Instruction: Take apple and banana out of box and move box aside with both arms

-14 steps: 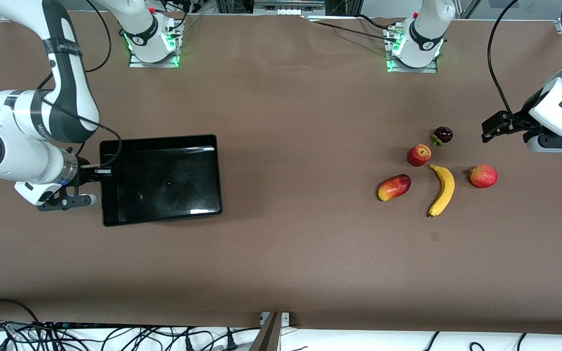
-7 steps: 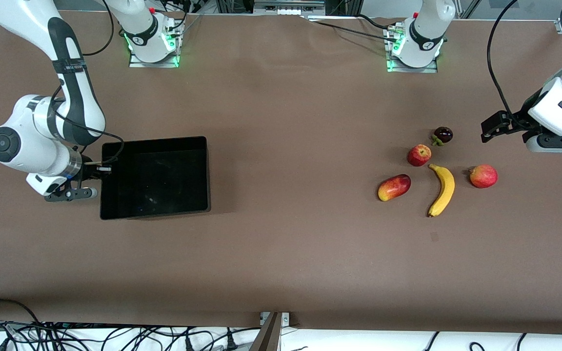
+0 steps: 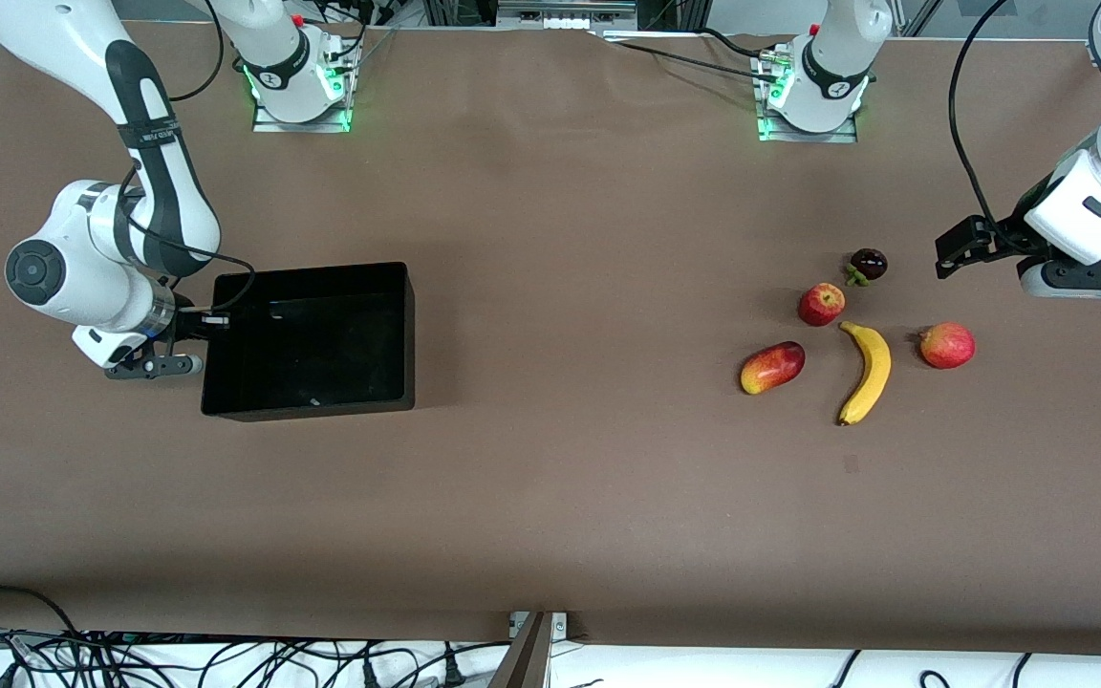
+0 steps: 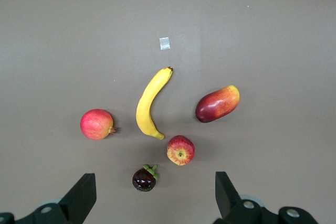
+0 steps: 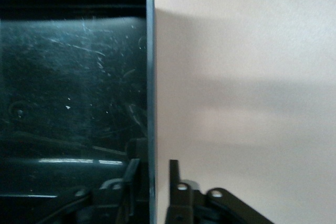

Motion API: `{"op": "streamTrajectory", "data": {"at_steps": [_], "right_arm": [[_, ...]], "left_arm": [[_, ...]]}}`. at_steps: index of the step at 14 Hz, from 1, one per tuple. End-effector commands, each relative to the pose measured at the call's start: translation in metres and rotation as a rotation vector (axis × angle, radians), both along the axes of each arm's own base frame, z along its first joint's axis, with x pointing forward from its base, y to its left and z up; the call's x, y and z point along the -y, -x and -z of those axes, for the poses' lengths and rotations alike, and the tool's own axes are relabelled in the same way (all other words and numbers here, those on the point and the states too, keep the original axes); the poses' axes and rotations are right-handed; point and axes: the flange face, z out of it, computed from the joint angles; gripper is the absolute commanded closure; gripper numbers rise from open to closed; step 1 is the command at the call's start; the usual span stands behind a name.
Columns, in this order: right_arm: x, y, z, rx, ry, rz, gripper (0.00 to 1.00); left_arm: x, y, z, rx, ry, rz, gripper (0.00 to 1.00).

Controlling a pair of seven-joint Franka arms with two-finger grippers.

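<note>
The black box [image 3: 321, 334] is toward the right arm's end of the table. My right gripper [image 3: 203, 329] is opening on its end wall [image 5: 150, 87], one finger [image 5: 132, 174] inside and one outside. I cannot tell if the box rests flat. The yellow banana [image 3: 866, 373] and the small red apple [image 3: 821, 304] lie toward the left arm's end. They also show in the left wrist view, banana [image 4: 149, 103] and apple [image 4: 180, 150]. My left gripper [image 3: 955, 252], also seen in its wrist view [image 4: 152, 203], is open and empty in the air beside the fruits.
A dark mangosteen [image 3: 867, 265] lies just farther from the front camera than the apple, and it shows between the left fingers [image 4: 144, 178]. A red-yellow mango [image 3: 772, 367] and a larger round red fruit [image 3: 947, 345] flank the banana.
My right arm has lowered the box and is now opening its gripper. The box has shifted slightly toward the bases and its near wall now shows. The left gripper barely moved.
</note>
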Motion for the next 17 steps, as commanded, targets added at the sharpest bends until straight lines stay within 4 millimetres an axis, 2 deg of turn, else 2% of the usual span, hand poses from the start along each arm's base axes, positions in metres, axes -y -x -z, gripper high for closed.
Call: {"op": "streamTrajectory", "data": {"at_steps": [1,3,5,7,9,10,12,15,17], "right_arm": [[-0.016,-0.02,-0.067,0.023,-0.043,-0.041,0.0],[-0.024,-0.043,-0.125,0.014,-0.054,-0.069,0.0],[-0.032,-0.055,-0.183,-0.008,-0.061,-0.096,0.0],[-0.042,-0.044,-0.219,-0.083,-0.073,-0.068,0.0],[-0.052,-0.028,-0.26,-0.051,-0.044,-0.038,0.0],[-0.063,-0.017,-0.279,-0.046,-0.008,-0.058,0.0],[-0.061,0.001,-0.301,-0.03,-0.006,-0.064,0.0],[-0.052,0.024,-0.305,-0.007,-0.029,-0.062,0.0],[-0.053,0.028,-0.306,0.0,-0.017,-0.073,0.0]], "left_arm": [[0.004,0.004,-0.007,0.008,-0.001,0.009,0.0],[0.004,0.004,-0.007,0.008,-0.001,0.009,0.0],[0.004,0.004,-0.007,0.006,-0.001,0.009,0.0],[0.005,0.004,-0.007,0.006,-0.001,0.01,0.0],[0.005,0.004,-0.007,0.006,-0.001,0.01,0.0],[0.005,0.004,-0.008,0.008,-0.001,0.009,0.0],[0.006,0.004,-0.008,0.008,-0.001,0.012,0.0],[0.005,0.004,-0.008,0.008,-0.001,0.01,0.0],[0.005,0.004,-0.008,0.007,-0.001,0.01,0.0]]}}
